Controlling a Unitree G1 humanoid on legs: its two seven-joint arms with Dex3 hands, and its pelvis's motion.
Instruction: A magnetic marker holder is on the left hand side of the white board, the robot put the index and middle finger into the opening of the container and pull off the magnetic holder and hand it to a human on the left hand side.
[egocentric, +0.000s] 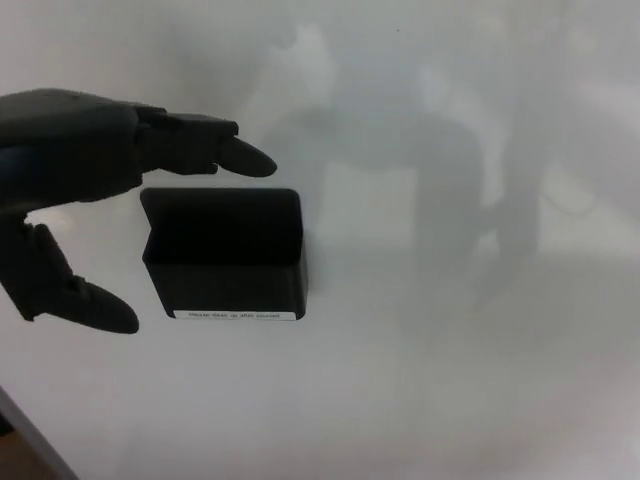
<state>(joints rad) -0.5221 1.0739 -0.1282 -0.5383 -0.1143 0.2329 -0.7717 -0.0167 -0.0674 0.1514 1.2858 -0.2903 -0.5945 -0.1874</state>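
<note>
While the robot's black left hand hovers spread wide and empty, its two thick fingers reach out just above the top edge of the black rectangular magnetic marker holder, and its thumb hangs apart, just left of the holder's lower corner. Nothing is gripped yet. The holder sits flat against the pale, glossy white board, with a thin white label strip along its bottom edge.

To do this step well, I judge the fingers should curl down into the holder's open top — deep enough to hook behind the front wall — before any pull begins. A pull straight away from the board, with the thumb bracing the holder's underside, would likely break the magnet's hold cleanly; a shallow hook risks slipping off the rim.

Much is hard to read. Whether the fingertips touch the holder's rim or float clear of it cannot be told. The holder's dark interior shows no contents — markers or none. The label's print can just be made out: "Please clean up after yourself." No right hand and no person show.
</note>
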